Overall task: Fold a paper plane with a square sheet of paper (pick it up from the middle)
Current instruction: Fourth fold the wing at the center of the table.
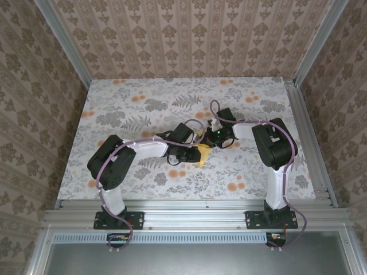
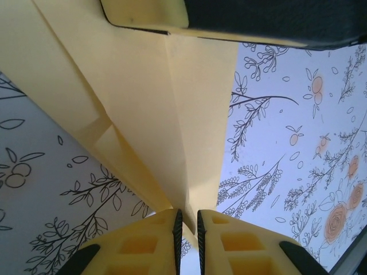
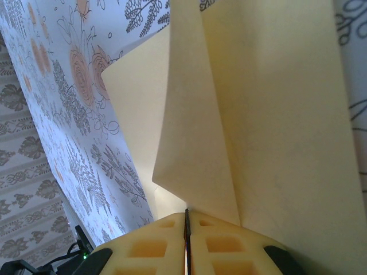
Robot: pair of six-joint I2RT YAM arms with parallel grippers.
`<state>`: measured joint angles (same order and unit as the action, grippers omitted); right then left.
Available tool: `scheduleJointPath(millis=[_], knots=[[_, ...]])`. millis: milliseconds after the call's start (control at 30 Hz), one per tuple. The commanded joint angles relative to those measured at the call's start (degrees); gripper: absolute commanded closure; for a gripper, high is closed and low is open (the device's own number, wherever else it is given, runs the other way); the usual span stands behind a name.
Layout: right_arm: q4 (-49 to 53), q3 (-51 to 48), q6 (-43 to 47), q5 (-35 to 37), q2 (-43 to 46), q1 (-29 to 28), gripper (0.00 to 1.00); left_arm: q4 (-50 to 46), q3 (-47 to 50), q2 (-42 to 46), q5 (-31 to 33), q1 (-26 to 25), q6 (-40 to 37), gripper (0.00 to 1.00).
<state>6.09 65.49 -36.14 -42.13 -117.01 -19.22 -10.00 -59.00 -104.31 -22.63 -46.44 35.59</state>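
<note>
Left hand (image 2: 187, 229) is closing on the paper (image 2: 143, 114) at its narrow end; right hand (image 3: 187, 229) clamps a folded edge; best to tension gently, so the crease sets without tearing.

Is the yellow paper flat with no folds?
No, the paper shows folded layers and creases, pinched between the right fingers.

Both arms reach forward with elbows bent outward, wrists meeting in the middle. The left gripper (image 2: 187, 220) and right gripper (image 3: 186, 220) face each other, the right pinched tight on the folded paper (image 2: 143, 114), the left still closing.
</note>
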Motion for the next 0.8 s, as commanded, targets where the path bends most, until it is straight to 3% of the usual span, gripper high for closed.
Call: scheduleJointPath(millis=[0, 767], knots=[[3.60, -2.32, 0.02, 2.29, -1.10, -0.03, 0.88, -1.62, -0.77, -0.56, 0.49, -0.32, -0.60, 0.82], [2.06, -4.58, -0.43, 2.31, -0.40, 0.24, 0.89, 2.92, 1.05, -4.31, -1.40, -1.36, 0.92, 0.90]])
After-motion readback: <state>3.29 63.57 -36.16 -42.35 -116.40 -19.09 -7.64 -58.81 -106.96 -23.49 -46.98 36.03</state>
